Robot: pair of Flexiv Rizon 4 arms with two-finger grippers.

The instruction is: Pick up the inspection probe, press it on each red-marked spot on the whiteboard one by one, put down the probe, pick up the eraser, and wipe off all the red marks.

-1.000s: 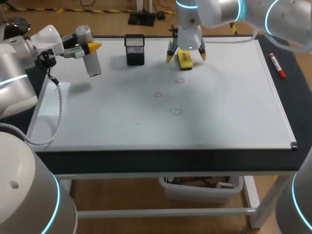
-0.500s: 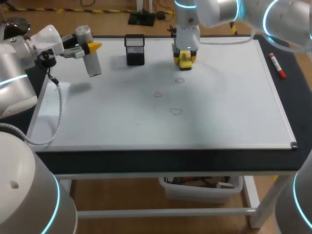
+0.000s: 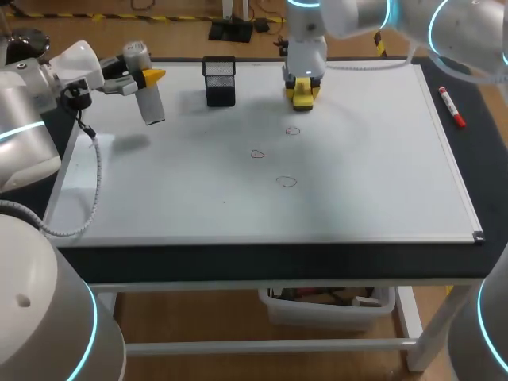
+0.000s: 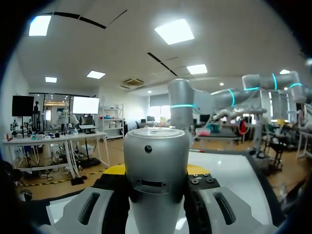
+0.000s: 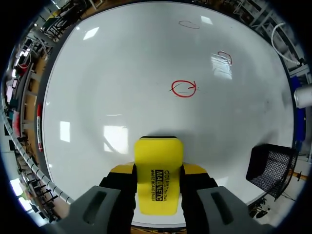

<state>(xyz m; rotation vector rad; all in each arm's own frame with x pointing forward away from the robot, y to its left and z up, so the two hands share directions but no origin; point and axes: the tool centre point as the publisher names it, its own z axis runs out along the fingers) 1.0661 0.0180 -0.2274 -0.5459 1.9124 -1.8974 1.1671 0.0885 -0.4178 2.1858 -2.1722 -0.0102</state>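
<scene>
The whiteboard (image 3: 365,190) covers the table and bears three red circles (image 3: 293,131), (image 3: 258,154), (image 3: 286,182). At its far middle my right gripper (image 3: 302,86) is shut on the yellow eraser (image 3: 302,97), pointing down at the board. In the right wrist view the eraser (image 5: 158,170) sits between the fingers of that gripper (image 5: 157,171), with the red circles (image 5: 184,88), (image 5: 224,57), (image 5: 188,24) ahead of it. My left gripper (image 3: 145,78) hangs over the board's far left corner, shut on the silver cylindrical probe (image 3: 149,101). In the left wrist view the probe (image 4: 156,161) fills the gap of the left gripper (image 4: 156,171).
A black mesh pen holder (image 3: 219,80) stands at the far edge between the two grippers, also seen as a mesh holder (image 5: 269,168) beside the eraser. A red marker (image 3: 452,107) lies on the dark strip right of the board.
My right gripper's fingers have shut on the yellow eraser, which now sits a touch higher. The left arm and probe have stayed put.
</scene>
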